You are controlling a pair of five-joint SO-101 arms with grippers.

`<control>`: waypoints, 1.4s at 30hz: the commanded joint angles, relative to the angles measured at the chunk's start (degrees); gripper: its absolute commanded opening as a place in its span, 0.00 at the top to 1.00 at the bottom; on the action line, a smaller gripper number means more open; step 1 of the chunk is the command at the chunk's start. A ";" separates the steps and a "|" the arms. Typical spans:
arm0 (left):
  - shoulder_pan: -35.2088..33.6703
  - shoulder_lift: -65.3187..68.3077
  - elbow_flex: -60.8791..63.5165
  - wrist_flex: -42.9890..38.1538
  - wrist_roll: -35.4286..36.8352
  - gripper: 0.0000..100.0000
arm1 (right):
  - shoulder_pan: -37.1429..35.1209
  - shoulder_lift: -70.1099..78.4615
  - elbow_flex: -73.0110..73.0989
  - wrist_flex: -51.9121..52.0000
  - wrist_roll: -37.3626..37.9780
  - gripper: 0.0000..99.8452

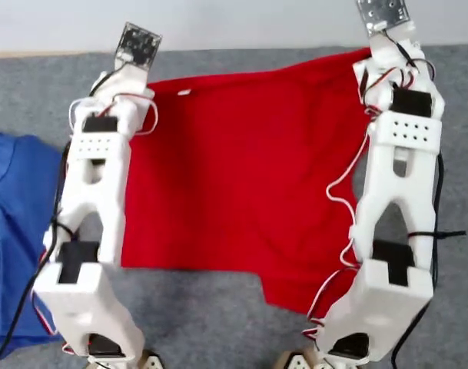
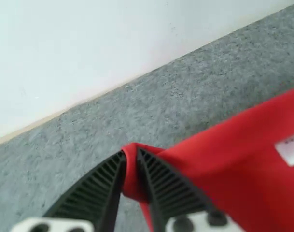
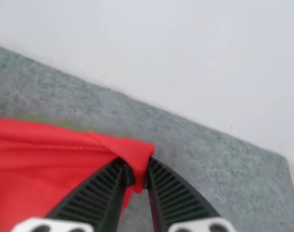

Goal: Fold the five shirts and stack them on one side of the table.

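A red shirt [image 1: 234,169] lies spread across the grey table between my two arms. My left gripper [image 2: 131,162] is shut on the red shirt's [image 2: 233,164] far left corner, close to the back wall. A white label [image 2: 289,147] shows on the cloth near that grip. My right gripper [image 3: 136,170] is shut on the red shirt's [image 3: 45,164] far right corner, also near the table's back edge. In the high view the left arm [image 1: 95,192] and right arm [image 1: 399,177] stretch along the shirt's two sides.
Blue shirts [image 1: 18,231] lie piled at the table's left edge, beside the left arm. The white wall [image 1: 234,19] runs right behind the table's far edge. Bare grey felt [image 1: 210,323] shows at the front between the arm bases.
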 commanded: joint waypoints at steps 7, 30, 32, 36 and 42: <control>-0.09 7.30 -19.56 10.20 0.26 1.00 | 0.40 2.07 -10.02 -1.45 2.46 0.99; 2.02 9.41 -27.21 67.16 -8.35 1.00 | 0.22 -8.40 -10.37 48.13 4.13 0.99; 1.85 8.35 -24.84 67.16 -8.62 1.00 | 0.22 -9.27 -10.37 53.14 4.40 0.99; 3.52 4.48 -14.64 67.16 -12.31 1.00 | 1.27 -12.53 -8.26 59.38 5.19 0.99; 6.15 -2.46 2.33 66.90 -14.68 1.00 | 2.15 -23.78 9.32 59.30 7.47 0.99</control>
